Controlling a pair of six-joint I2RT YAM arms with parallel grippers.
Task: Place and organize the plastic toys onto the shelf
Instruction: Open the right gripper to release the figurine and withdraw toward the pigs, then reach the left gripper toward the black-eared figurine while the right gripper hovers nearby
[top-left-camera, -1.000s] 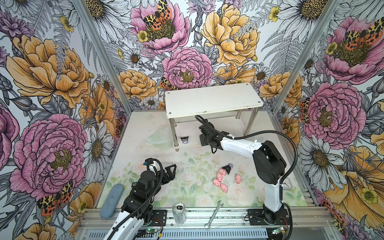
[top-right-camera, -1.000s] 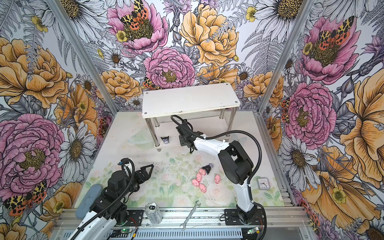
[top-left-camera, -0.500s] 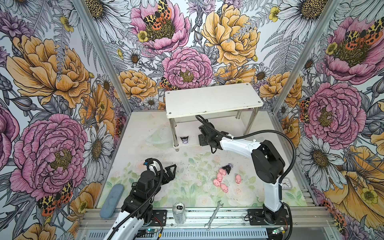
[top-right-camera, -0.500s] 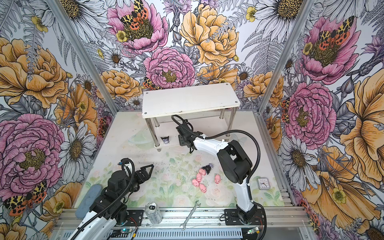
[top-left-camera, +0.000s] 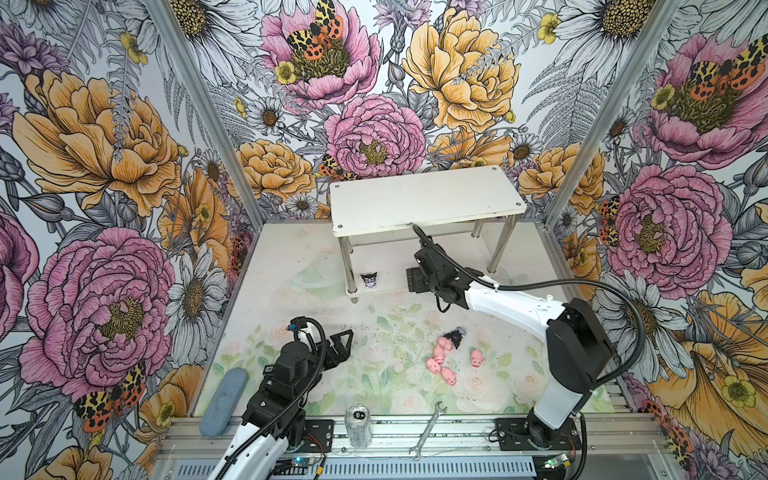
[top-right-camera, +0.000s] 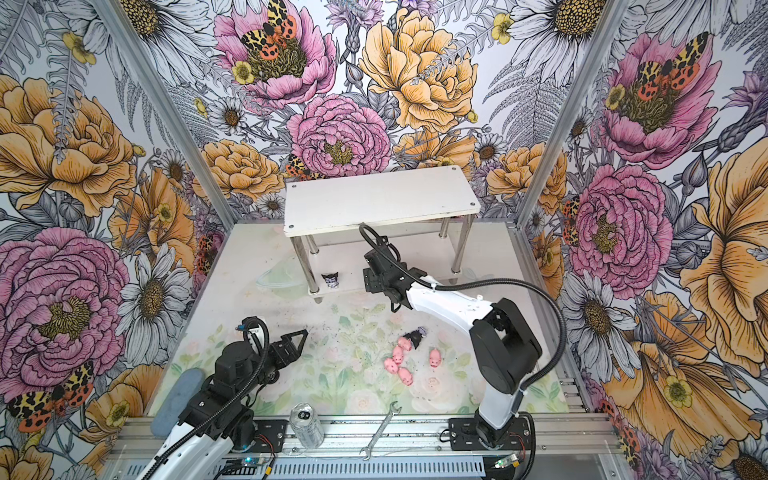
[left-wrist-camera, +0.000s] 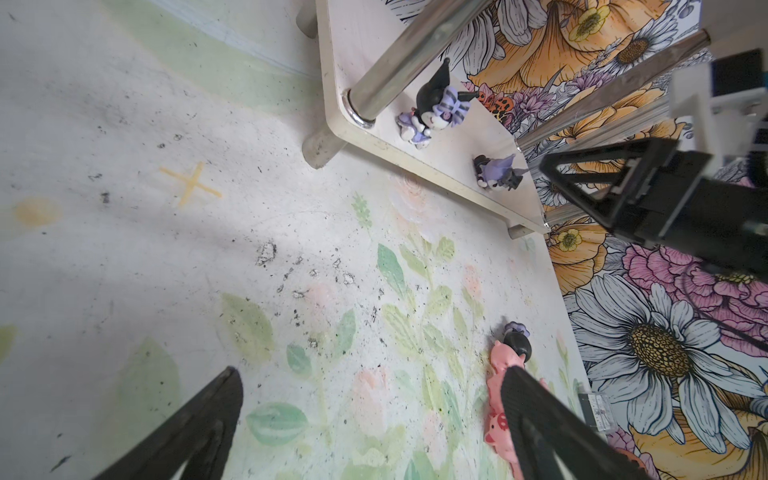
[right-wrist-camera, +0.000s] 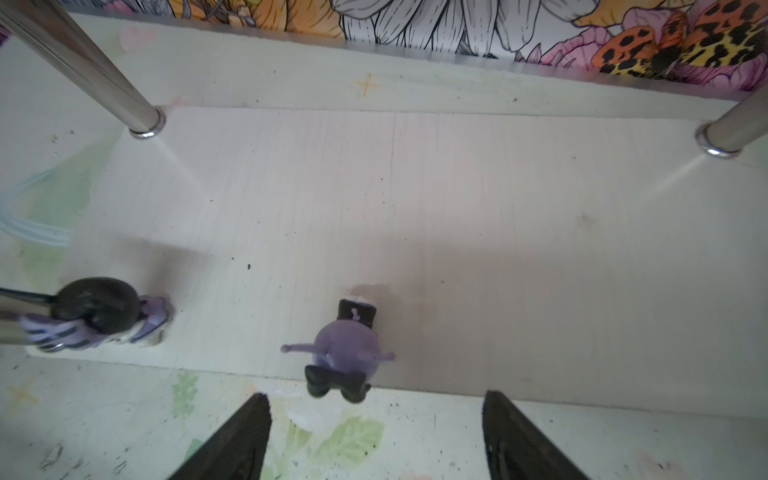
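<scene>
Since a second ago the jaws of my right gripper have spread wide, and they now stand apart just off the front edge of the shelf, holding nothing. Just beyond them the purple figurine rests on the lower tier, about midway along its front edge and free of both fingers. It looks tipped over rather than standing, with its black end poking past the edge, so I judge it could slide off if I brush it on the way out. I reach in low from the front because the top tier blocks any approach from above. Its neighbour, the standing figurine, is upright by the front left corner of that tier, beside the chrome leg, which suggests a row along the front. Left on the table is the third figurine, touching the cluster of pink pigs toward the right side. My left gripper hangs above the table with jaws fully apart and empty, well clear of the shelf.
</scene>
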